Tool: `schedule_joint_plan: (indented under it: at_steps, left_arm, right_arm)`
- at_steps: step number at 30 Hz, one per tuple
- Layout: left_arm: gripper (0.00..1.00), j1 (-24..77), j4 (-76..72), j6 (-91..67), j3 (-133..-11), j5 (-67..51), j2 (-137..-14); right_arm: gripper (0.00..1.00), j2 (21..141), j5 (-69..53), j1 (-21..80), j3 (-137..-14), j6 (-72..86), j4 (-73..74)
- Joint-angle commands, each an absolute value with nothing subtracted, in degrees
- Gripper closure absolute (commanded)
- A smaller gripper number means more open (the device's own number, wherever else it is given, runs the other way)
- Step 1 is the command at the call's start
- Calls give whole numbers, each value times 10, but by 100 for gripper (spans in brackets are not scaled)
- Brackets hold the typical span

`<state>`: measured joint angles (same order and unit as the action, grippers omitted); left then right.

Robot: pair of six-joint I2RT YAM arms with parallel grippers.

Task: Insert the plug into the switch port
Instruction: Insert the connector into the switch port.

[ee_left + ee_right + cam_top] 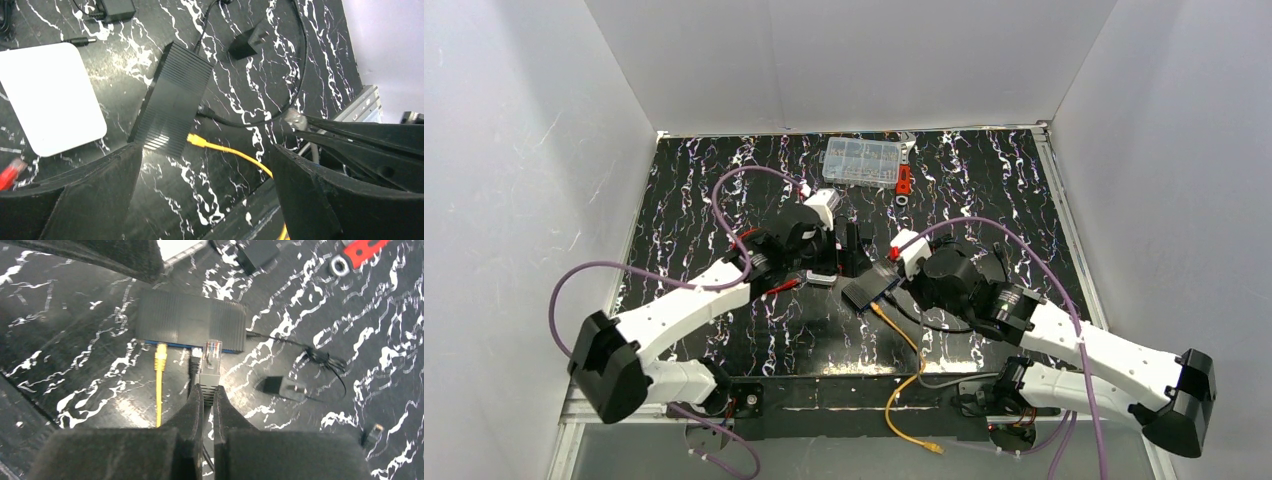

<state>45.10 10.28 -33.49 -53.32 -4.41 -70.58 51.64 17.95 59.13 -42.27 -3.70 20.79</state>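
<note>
Black table with white marbled veins. At its centre lies a flat black box, with a white square box near it at 9 o'clock. A yellow cable trails from the black box toward 6 o'clock. A clear parts case and a red tool sit at 12 o'clock.

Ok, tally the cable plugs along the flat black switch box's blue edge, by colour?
Yellow plug on yellow cable, plugged in: 1
Pale plug on black cable, plugged in: 1
Clear plug, held by the shut right gripper: 1
Total: 3
</note>
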Motion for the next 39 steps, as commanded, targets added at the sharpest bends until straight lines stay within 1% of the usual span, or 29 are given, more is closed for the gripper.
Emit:
schedule_joint_plan:
  at_steps: [1,9,17,24,31,35,39]
  left_arm:
    - [2,427,31,-314,-550,-105,-759]
    - [2,415,-21,-279,-577,-128,-868]
    - [2,409,-64,-260,-583,-154,-938]
    - [3,408,-92,-258,-603,-180,-1001]
    - [4,407,-91,-237,-630,-170,-1039]
    - [6,408,-91,-228,-645,-176,-1059]
    - [12,407,-96,-226,-643,-190,-1072]
  right_arm:
    - [99,523,152,554,-413,-6,231]
    - [99,587,79,536,-412,72,237]
    - [99,652,67,528,-403,146,221]
    - [99,692,63,479,-412,178,218]
    - [99,749,35,430,-427,193,210]
    - [99,778,29,417,-430,187,188]
    - [99,799,26,417,-425,173,162]
